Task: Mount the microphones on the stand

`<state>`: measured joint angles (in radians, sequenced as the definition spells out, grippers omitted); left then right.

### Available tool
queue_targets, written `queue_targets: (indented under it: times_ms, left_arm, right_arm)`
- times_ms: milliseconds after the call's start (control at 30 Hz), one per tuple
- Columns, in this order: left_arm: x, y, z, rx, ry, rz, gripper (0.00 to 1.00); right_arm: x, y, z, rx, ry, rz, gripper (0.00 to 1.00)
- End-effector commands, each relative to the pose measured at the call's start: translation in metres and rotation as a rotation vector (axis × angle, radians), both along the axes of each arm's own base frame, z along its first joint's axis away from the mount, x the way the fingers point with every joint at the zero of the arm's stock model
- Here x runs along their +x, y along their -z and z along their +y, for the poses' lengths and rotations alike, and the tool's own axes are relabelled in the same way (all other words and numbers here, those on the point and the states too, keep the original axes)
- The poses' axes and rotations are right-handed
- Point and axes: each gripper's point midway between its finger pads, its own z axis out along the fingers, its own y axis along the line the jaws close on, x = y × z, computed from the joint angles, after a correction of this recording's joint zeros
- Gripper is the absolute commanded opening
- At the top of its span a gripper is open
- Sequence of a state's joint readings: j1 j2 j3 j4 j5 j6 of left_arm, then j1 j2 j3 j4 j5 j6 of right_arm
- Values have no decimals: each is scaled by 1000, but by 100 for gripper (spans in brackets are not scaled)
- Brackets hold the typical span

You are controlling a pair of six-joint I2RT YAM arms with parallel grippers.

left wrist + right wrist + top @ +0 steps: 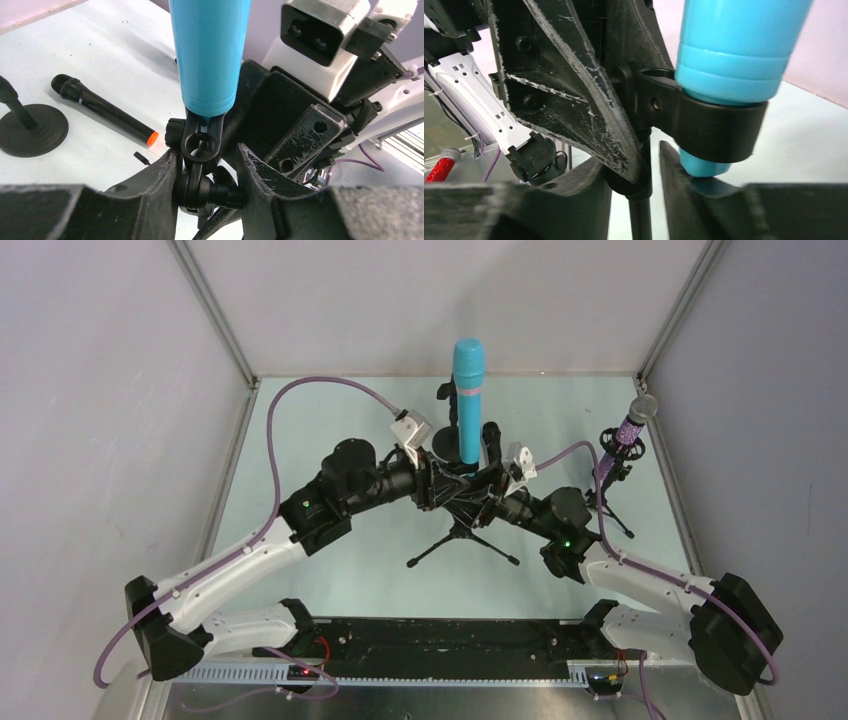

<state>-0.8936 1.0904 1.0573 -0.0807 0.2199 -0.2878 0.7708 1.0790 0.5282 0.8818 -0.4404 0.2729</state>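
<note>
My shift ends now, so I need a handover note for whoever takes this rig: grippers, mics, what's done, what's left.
Left gripper: shut on the tripod stand at the joint under its clip.
Right gripper: fingers straddle the same stand's pole; contact unclear.
Cyan microphone: upright in that clip.
Purple microphone: in the right-hand stand.
Black microphone: lying on the table beside the round-base stand.
Done: two mics mounted. Left: the black one.
</note>
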Motion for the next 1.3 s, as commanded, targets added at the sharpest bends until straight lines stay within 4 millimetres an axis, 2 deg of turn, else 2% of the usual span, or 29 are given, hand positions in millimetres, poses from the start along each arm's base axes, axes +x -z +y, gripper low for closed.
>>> queue_targets:
  times_ms: [0,33,67,133,167,467,733,867,1033,1267]
  left_arm:
    - [-3,-57,-5,-139,28,-83,0]
    - [-3,-56,-5,-139,27,-81,0]
    - [-3,-57,-5,-140,24,-81,0]
    - [-1,-57,-4,-142,9,-78,0]
    - [0,-58,-3,-146,0,-76,0]
    - [29,-57,12,-176,-198,-25,0]
    - [53,-58,24,-192,-402,-2,0]
    - [65,-51,36,-159,-532,28,0]
    - [69,-50,34,-128,-551,41,0]
    - [61,-53,17,-100,-443,12,0]
  right_arm:
    - [6,-35,-1,82,44,-77,35]
    - [7,-35,-1,82,46,-77,30]
    - [8,-36,-1,83,46,-78,17]
    - [9,-35,0,78,50,-72,1]
    - [10,-35,0,76,55,-67,0]
    - [17,-29,1,54,135,-60,0]
    - [28,-27,-2,22,319,-93,0]
    - [32,-22,-4,-25,395,-134,0]
    - [27,-17,1,-76,427,-185,0]
    - [19,-10,3,-122,378,-202,0]
